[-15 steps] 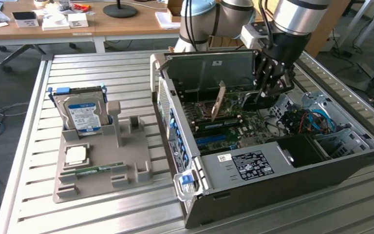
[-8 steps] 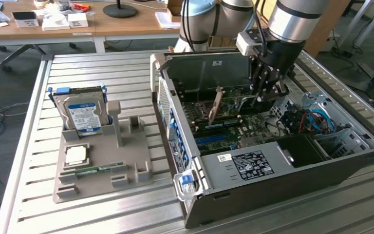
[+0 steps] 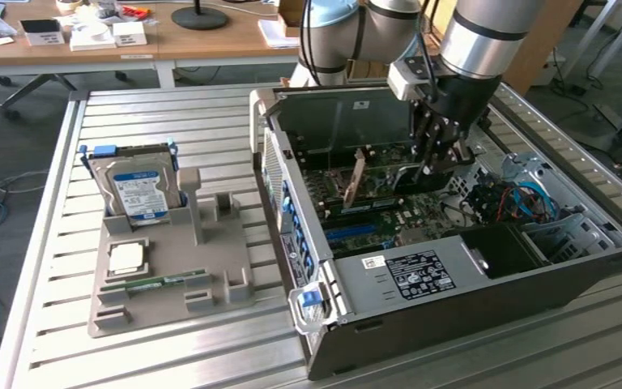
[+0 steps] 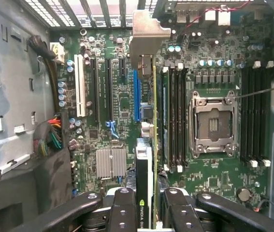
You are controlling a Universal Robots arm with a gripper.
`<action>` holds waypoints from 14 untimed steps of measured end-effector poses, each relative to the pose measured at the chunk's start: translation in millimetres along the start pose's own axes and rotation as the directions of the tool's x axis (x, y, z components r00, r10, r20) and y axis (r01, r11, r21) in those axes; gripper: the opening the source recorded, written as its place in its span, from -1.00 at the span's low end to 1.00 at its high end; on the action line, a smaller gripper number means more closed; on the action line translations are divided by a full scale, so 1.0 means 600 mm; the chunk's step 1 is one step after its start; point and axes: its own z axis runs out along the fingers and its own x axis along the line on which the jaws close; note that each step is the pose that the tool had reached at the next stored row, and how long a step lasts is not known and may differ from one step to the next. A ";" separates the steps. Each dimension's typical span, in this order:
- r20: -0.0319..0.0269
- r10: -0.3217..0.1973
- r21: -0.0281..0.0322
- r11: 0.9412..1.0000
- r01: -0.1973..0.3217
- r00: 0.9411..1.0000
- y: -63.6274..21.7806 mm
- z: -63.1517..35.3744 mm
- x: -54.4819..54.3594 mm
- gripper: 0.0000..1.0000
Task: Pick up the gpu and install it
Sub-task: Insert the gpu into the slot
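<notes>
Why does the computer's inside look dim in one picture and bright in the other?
Exterior view: daylight brightens the slatted metal table, but the black computer case shades its own inside. Wrist view: light enters through the vent slots, the silver bracket gleams, the black gripper holding the graphics card looks dark.

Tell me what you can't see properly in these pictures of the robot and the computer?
- Slot under the graphics card: wrist view, the card, seen edge-on, covers it.
- Card's label: wrist view, cut off by the picture's edge beside the pincer.
- The card's far upper end: exterior view, the pincer covers it.
- Print on the black sticker: exterior view, too small to read.
</notes>
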 end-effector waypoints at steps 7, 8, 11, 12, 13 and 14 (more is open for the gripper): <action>0.000 -0.002 0.000 1.000 0.002 1.000 0.007 0.013 0.003 -0.47; 0.000 -0.002 0.000 1.000 0.002 1.000 0.008 0.013 0.004 -0.47; 0.000 -0.002 0.000 1.000 0.002 1.000 0.009 0.015 0.008 -0.47; 0.000 -0.002 0.000 1.000 0.002 1.000 0.010 0.015 0.011 -0.47; 0.000 -0.002 0.000 1.000 0.002 1.000 0.010 0.016 0.012 -0.47; 0.000 -0.002 0.000 1.000 0.002 1.000 0.011 0.019 0.013 -0.47</action>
